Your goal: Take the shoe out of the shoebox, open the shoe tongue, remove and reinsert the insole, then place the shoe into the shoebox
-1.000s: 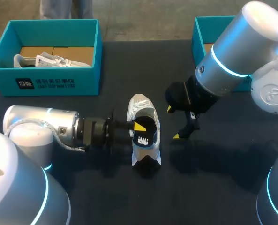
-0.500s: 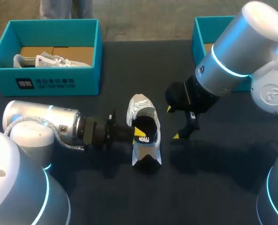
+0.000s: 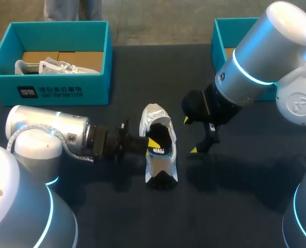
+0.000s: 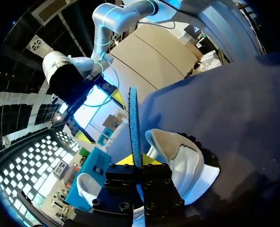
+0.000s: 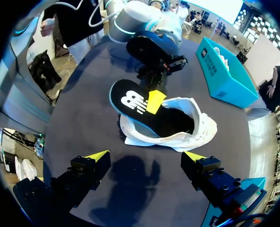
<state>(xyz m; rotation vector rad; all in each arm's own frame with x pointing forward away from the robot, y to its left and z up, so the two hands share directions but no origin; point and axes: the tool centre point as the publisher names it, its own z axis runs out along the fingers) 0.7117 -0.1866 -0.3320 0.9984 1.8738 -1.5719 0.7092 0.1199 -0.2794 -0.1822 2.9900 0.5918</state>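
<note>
**Insole pinched, half in shoe**

Your left gripper point(image 3: 151, 142) is clenched on the insole point(image 5: 130, 101), which is tilted into the shoe point(image 3: 158, 155), probably so it slides along the sole. The right gripper point(image 5: 143, 158) hangs released beside the shoe, likely ready to steady it. The shoebox point(image 3: 54, 89) stands well apart from the shoe.

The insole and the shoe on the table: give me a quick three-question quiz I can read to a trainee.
1. True or false: the right claw is shut on the shoe.
2. What does the left claw hold? A the insole; B a shoelace; C a box lid.
3. Fill in: the blue box on the left arm's side holds a second ____.

Key: 1 false, it hangs open beside the shoe. 2 A. 3 shoe.
</note>
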